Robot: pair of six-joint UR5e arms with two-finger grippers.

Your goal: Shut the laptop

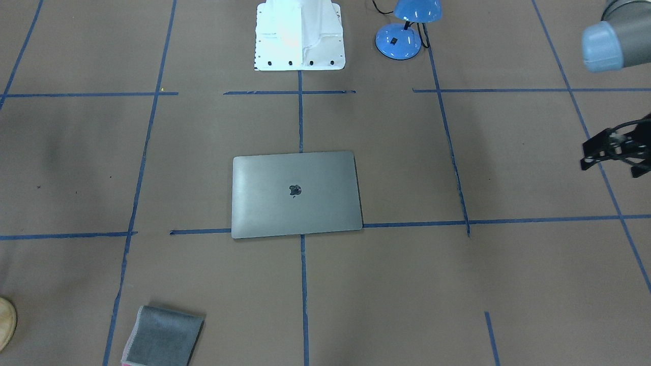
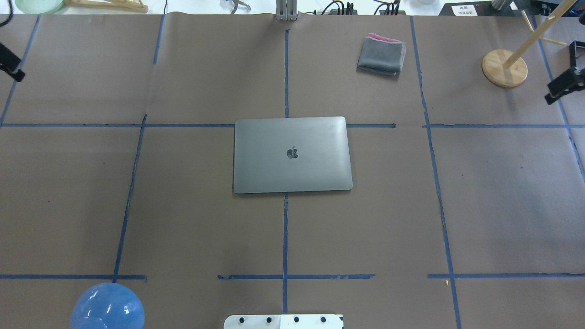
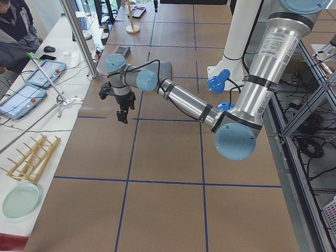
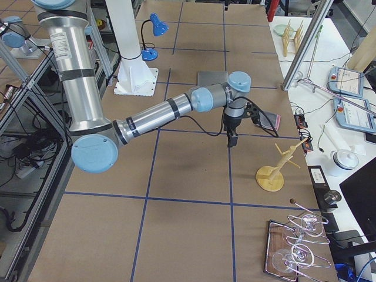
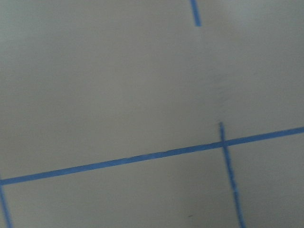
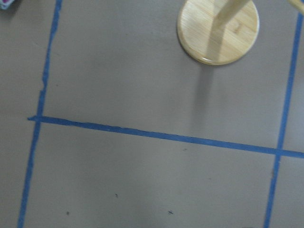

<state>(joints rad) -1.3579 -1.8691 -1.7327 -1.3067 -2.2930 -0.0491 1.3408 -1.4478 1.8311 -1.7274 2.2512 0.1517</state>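
The silver-grey laptop [image 1: 296,194] lies flat on the middle of the brown table with its lid down and the dark apple logo facing up; it also shows in the overhead view [image 2: 292,154]. My left gripper [image 1: 590,155] hangs over the table far to the laptop's side, at the overhead view's left edge [image 2: 11,64], fingers wide open and empty. My right gripper [image 2: 555,91] hangs at the opposite far edge, near the wooden stand, fingers wide open and empty. The left wrist view shows only bare table and blue tape.
A folded grey cloth [image 2: 381,55] lies beyond the laptop. A wooden stand [image 2: 504,67] is at the far right. A blue desk lamp [image 1: 402,30] stands near the robot's white base [image 1: 299,35]. Blue tape lines grid the table.
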